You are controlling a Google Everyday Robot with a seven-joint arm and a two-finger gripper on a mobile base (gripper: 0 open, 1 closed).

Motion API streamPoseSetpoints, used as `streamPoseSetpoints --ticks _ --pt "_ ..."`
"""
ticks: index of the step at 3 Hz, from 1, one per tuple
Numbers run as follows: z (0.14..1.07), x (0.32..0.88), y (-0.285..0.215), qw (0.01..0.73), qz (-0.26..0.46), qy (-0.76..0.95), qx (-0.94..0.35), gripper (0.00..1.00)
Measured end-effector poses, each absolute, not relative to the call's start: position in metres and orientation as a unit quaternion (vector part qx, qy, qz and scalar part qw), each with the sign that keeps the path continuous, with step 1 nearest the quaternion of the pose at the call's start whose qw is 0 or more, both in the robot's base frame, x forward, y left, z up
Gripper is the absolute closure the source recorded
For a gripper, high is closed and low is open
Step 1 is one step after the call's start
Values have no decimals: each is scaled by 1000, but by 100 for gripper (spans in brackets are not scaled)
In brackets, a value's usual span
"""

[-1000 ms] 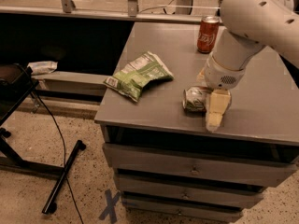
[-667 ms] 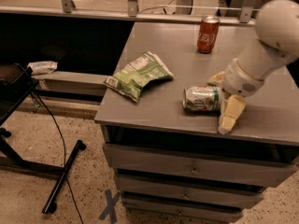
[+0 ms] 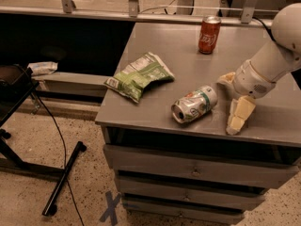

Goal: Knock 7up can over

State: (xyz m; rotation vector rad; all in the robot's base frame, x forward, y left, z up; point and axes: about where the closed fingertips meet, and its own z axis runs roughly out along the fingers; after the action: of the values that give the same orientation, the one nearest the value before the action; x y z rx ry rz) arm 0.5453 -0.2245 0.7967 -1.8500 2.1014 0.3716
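Note:
The 7up can lies on its side on the grey cabinet top, near the front edge, its silver top facing front-left. My gripper is just right of the can, close to the cabinet top and apart from the can. Its cream fingers are spread open and hold nothing. The white arm reaches in from the upper right.
An orange-red soda can stands upright at the back of the cabinet top. A green chip bag lies at the left. Drawers are below the top. A black stand and cable are on the floor at left.
The 7up can has rolled out from under my gripper and lies fully in view on its side. My gripper has moved right, away from the can.

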Motion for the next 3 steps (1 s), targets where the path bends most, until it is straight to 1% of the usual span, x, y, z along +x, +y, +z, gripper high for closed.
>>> streamPoseSetpoints --ticks 3 --pt "797 545 -224 158 130 735 -647 0"
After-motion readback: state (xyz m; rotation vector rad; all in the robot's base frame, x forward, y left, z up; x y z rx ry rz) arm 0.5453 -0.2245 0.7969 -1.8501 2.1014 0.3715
